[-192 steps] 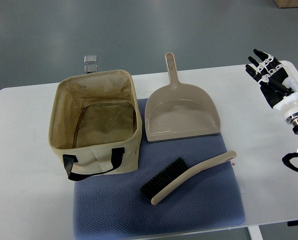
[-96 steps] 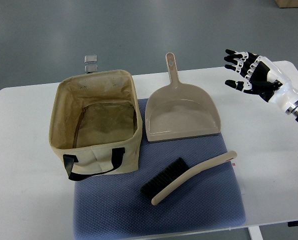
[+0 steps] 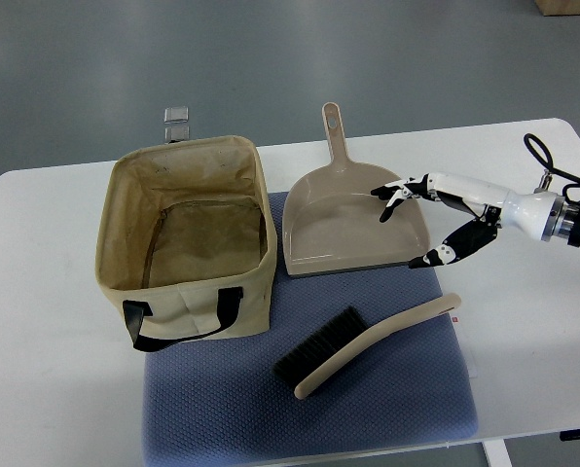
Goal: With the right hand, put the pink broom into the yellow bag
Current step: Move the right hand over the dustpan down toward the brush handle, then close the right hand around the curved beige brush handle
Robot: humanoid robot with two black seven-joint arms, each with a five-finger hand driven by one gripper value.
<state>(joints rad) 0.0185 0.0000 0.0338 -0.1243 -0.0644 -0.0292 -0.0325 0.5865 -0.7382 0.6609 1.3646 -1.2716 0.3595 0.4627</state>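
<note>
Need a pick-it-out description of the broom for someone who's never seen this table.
On the blue mat, in front of the beige dustpan and right of the fabric bag, lies the broom. It alone has black bristles and a long curved beige handle.

Single steep overhead view — robot's side

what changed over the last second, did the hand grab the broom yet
Not yet. The right hand swung in from the table's right edge toward the middle and now hovers open over the dustpan's right side, holding nothing. The broom, bag and dustpan have not moved.
</note>
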